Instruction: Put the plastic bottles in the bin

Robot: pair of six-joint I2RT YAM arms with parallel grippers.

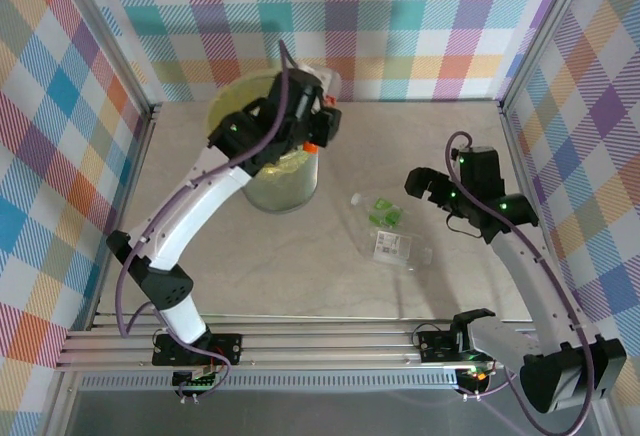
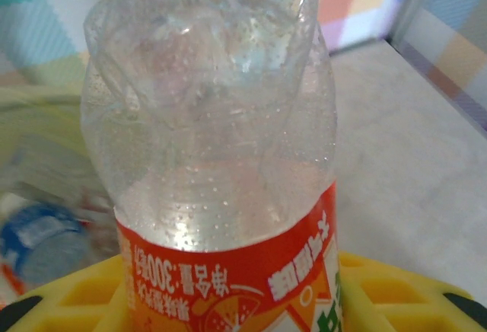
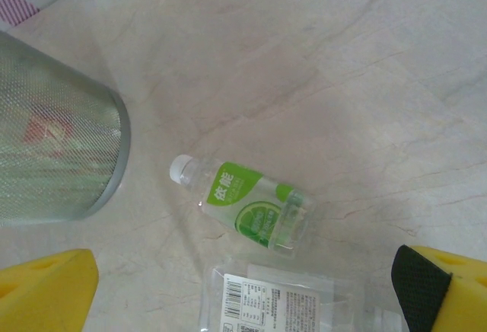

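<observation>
1. The table (image 1: 300,286) carried everything. Its pale top was mostly bare, leaving both arms room to work.
2. The bin (image 1: 285,191) stood toward the far left of the table, lined with a yellow bag (image 2: 30,115). It was within the left arm's reach, which I judge is why that arm was doing the drop. At least one blue-labelled bottle (image 2: 38,233) lay blurred inside.
3. The left gripper (image 1: 320,124) hung above the bin's right rim, its yellow fingers pinching the orange-labelled bottle (image 2: 221,142) across its label band. It was probably carried that high to clear the rim. I could not tell whether the bottle was fully over the opening.
4. The right gripper (image 1: 428,186) hovered over the table's right half with its fingers spread wide and nothing between them. It pointed down at the loose bottles, seemingly lined up for the next pick.
5. The white-labelled bottle (image 1: 400,248) lay flattened on its side, well apart from the bin.
6. The green-labelled bottle (image 1: 382,213) lay on its side just beside the white-labelled one, its white cap toward the bin. It lay nearer the middle of the right wrist view, so it looked the likelier target.
</observation>
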